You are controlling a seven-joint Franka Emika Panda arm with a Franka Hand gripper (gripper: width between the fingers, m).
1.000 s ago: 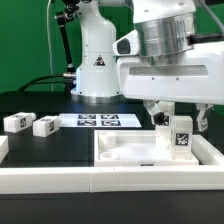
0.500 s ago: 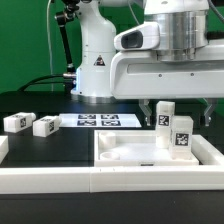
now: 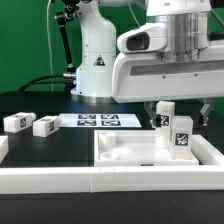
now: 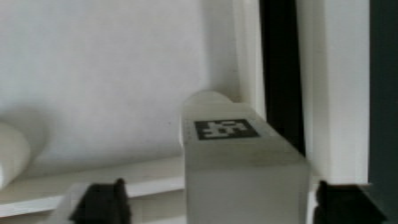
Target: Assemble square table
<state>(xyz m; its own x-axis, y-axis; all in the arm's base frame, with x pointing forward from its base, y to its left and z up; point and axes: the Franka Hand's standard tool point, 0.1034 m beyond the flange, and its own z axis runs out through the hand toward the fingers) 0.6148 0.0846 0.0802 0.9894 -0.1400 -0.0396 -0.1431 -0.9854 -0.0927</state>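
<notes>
The white square table top lies flat at the front of the exterior view's right. Two white tagged legs stand upright on its right part: one nearer, one just behind. My gripper hangs over them, open, its fingers either side of one leg and touching neither. In the wrist view a leg with its tag stands between my dark fingertips with a gap on each side; the second leg shows at the edge. Two more legs lie loose on the black surface.
The marker board lies behind the table top. A long white rail borders the black surface at the front. The robot's white base stands at the back. The rail also runs beside the slab in the wrist view.
My gripper has stayed at the same height above the standing legs. The legs and the table top have not moved.
</notes>
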